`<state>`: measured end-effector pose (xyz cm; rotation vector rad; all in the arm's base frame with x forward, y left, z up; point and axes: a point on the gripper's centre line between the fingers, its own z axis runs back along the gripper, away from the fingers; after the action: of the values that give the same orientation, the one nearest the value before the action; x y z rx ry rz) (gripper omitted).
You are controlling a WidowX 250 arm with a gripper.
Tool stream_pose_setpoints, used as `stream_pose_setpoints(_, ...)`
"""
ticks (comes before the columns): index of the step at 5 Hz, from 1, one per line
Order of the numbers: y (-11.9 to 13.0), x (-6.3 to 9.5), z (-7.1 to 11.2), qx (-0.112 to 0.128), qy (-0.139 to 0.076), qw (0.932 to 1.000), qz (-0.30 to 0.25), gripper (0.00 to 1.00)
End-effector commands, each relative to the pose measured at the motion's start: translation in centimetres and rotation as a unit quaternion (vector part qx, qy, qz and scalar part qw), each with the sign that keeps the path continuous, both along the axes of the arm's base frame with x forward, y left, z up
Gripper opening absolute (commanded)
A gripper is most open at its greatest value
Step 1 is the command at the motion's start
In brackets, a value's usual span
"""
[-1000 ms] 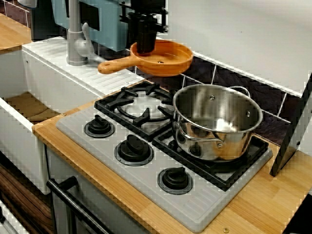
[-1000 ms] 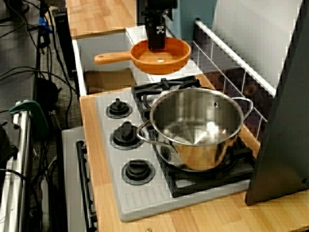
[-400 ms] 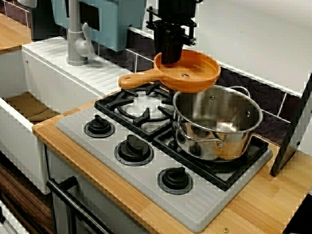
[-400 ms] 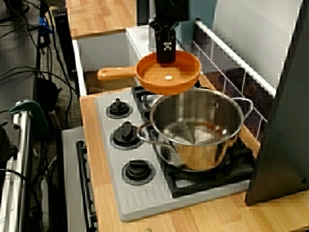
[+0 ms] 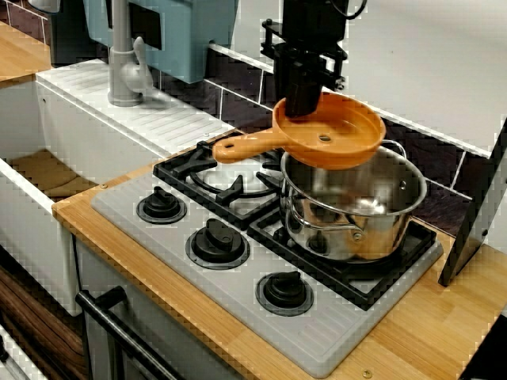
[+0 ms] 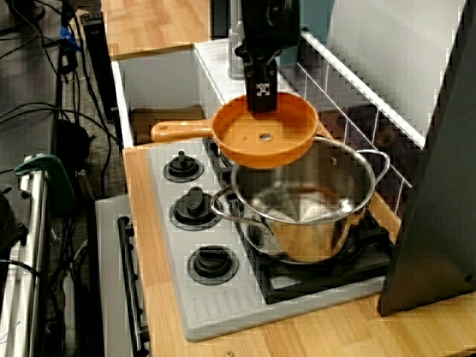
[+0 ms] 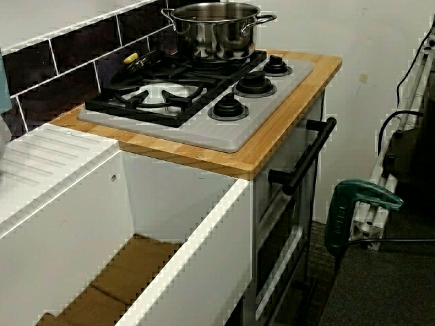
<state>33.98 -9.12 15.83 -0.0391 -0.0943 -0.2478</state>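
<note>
My black gripper comes down from above and is shut on the far rim of an orange frying pan. The pan hangs level in the air, over the far-left rim of a steel pot, apart from it. Its handle points left, over the rear-left burner. The pot stands on the right burner of the black-grated stove. In the view from the sink side the pot shows at the far end, while gripper and pan are out of frame.
A grey tap and a white sink lie left of the stove. Three black knobs line the stove's front. A dark panel leans at the right. A small yellow object lies behind the burners.
The gripper has carried the orange pan to the right and slightly down, from above the drainboard by the tap to over the pot's rim. The pot has stayed put.
</note>
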Motion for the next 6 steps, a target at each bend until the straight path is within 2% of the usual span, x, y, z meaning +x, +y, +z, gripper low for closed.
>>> stream_pose_setpoints(1, -2.1, 0.2, 0.4, 0.011, -0.018, 0.9998, -0.007, 0.00)
stream_pose_setpoints(4, -3.0, 0.3, -1.4, 0.012, -0.003, 0.9999, -0.001, 0.00)
stream_pose_setpoints(6, -2.4, 1.2, -2.1, 0.009, 0.010, 0.9998, 0.015, 0.00)
